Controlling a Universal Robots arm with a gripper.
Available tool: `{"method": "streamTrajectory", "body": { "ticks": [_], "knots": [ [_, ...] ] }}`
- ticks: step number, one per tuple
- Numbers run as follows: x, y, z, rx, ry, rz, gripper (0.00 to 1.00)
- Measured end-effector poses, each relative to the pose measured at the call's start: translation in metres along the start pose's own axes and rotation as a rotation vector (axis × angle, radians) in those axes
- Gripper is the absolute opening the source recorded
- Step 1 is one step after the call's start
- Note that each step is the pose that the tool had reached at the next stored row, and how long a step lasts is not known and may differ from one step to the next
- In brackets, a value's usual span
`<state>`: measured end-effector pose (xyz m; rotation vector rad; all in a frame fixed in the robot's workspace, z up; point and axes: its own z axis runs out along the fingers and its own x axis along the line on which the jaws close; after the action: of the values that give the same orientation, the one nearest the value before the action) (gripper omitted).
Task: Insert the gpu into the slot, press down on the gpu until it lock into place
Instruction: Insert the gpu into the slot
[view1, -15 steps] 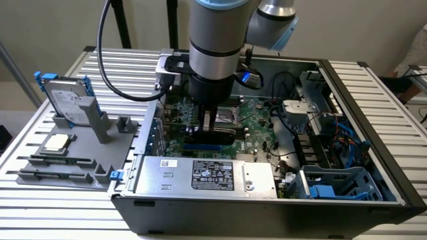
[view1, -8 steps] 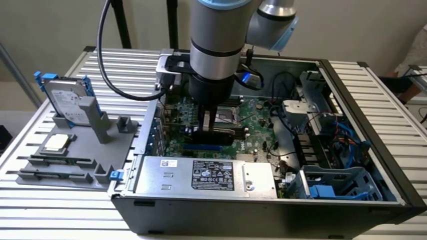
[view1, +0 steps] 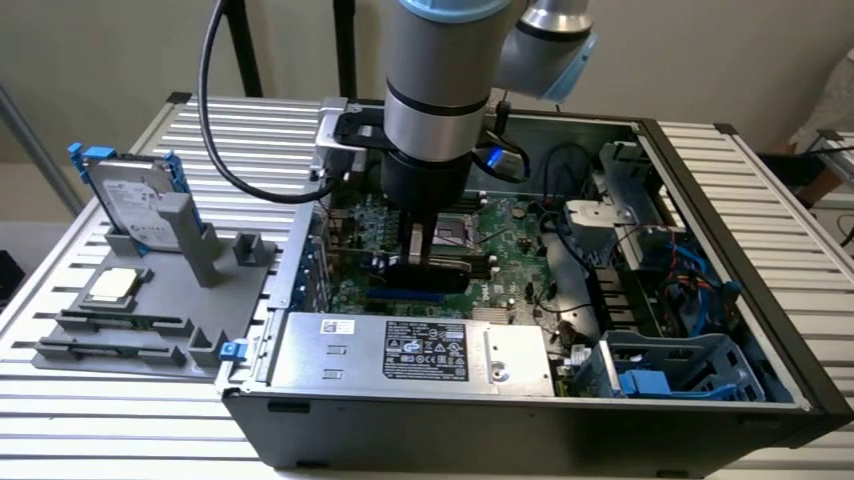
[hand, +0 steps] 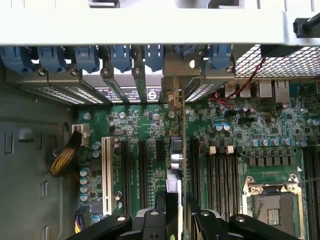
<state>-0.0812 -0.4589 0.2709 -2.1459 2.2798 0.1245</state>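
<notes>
The gpu (view1: 434, 276) is a thin black card standing on edge on the green motherboard (view1: 514, 225) inside the open computer case. In the wrist view the gpu (hand: 175, 155) runs edge-on among the expansion slots, its metal bracket against the rear wall of the case. The slot beneath it is hidden by the card. My gripper (view1: 423, 260) hangs straight down over the card. In the wrist view the gripper (hand: 176, 212) is closed on the card, one black finger on each side of the card's top edge.
A silver power-supply box (view1: 414, 350) lies in front of the card. The CPU socket (hand: 272, 205) and a white slot (hand: 106, 170) flank it. Cables (view1: 587, 170) and a blue drive cage (view1: 667, 370) fill the exterior view's right. A hard drive (view1: 134, 200) stands on a grey fixture outside.
</notes>
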Motion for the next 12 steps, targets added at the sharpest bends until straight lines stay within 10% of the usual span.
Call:
{"method": "streamTrajectory", "body": {
  "ticks": [12],
  "knots": [
    [-0.0023,-0.0001,0.0028,-0.0005,0.0024,-0.010,0.27]
  ]
}}
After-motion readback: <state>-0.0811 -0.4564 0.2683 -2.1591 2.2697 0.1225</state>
